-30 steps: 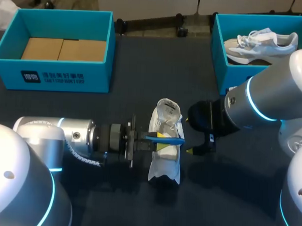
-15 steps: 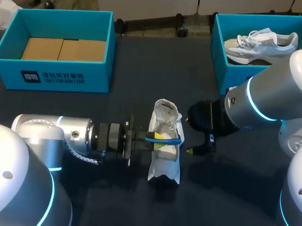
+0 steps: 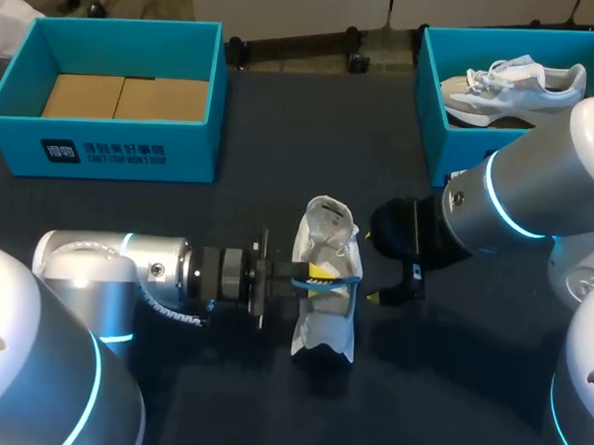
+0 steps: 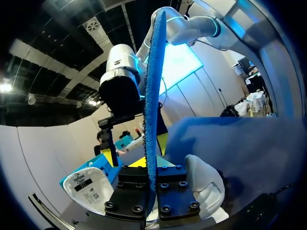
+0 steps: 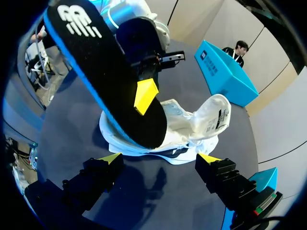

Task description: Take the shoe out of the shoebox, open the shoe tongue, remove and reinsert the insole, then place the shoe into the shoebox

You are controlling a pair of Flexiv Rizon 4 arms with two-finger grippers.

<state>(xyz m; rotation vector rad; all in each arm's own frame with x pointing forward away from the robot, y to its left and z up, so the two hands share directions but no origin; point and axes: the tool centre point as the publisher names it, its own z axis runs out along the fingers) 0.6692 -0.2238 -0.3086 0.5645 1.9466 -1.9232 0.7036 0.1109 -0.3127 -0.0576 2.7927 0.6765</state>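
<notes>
A teal cardboard box (image 3: 132, 154) with flat brown cardboard (image 3: 125, 97) inside sits at the far left of the dark worktop (image 3: 301, 134). At the far right a teal shoebox (image 3: 429, 140) holds a second white trainer (image 3: 510, 84). Both are well apart from the white lace-up trainer (image 3: 322, 327), which lies in the middle of the worktop with its tongue pulled open.

My left pincer (image 3: 319, 274) is clamped on the black, blue-edged foam insole (image 5: 105, 76), held on edge over the trainer's opening; I cannot tell whether its lower end is inside. My right pincer (image 5: 159, 160) is spread wide and holds nothing, just beside the trainer.

My left arm (image 3: 127, 269) lies level and low. My right arm (image 3: 495, 207) reaches in from the right, its wrist turned towards the trainer.
</notes>
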